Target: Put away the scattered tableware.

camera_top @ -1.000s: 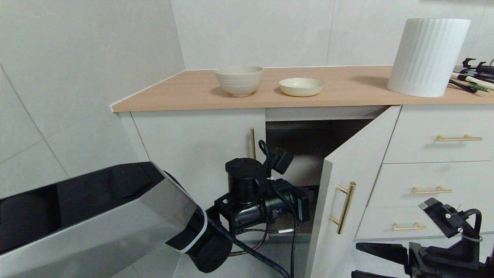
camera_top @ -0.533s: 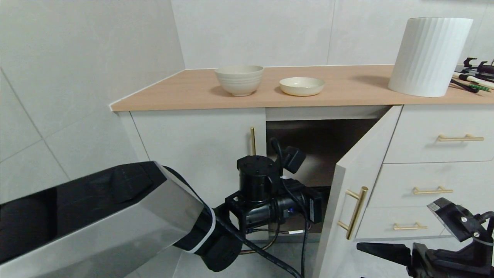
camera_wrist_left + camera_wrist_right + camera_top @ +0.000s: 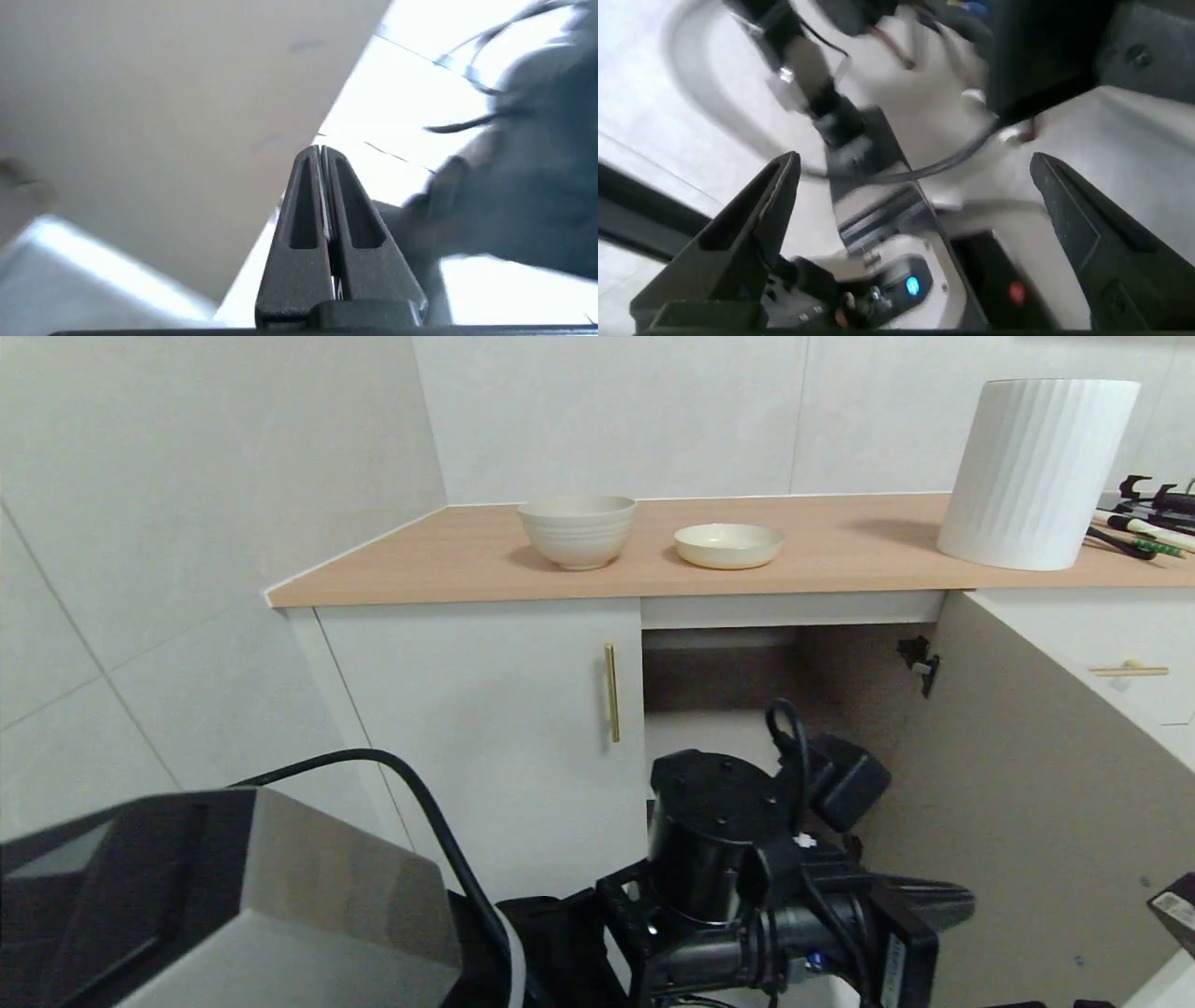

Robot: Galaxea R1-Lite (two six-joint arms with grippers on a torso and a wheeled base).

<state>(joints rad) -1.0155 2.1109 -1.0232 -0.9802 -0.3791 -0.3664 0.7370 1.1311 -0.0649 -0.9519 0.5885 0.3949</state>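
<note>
— Tableware in your head view: where is it?

— You have a ribbed bowl (image 3: pixel 577 530) and a shallow dish (image 3: pixel 729 545) standing on the worktop (image 3: pixel 448 565). Both are in its left half and apart from each other. The bowl is nearer the left edge and the dish is just to its right. Near the right edge you see a tall white ribbed canister (image 3: pixel 1036 474), and a few hand tools (image 3: pixel 1141 527) lie beyond it at the very edge.

— And below the worktop?

— The left cabinet door (image 3: pixel 485 728) is closed, its brass handle (image 3: pixel 611 693) upright. The right cabinet door (image 3: pixel 1027 784) is swung wide, so you look at its inner face and at a hinge (image 3: pixel 920 663) by the frame. The cupboard (image 3: pixel 728 677) behind it is partly shaded inside. Your left arm (image 3: pixel 719 821) sits low in front of that opening. Past the open door you catch one drawer handle (image 3: pixel 1128 669).

— What does the left wrist view give you?

— Your left gripper (image 3: pixel 322 154), with its two dark fingers pressed together, pad to pad. A pale flat panel lies beside them, and you cannot tell from here which surface it is. The rest is blurred.

— And the right wrist view?

— Your right gripper (image 3: pixel 910 177), with its fingers (image 3: pixel 757 224) spread wide apart. What lies behind them is blurred, but you can make out cables and a small blue light.
</note>
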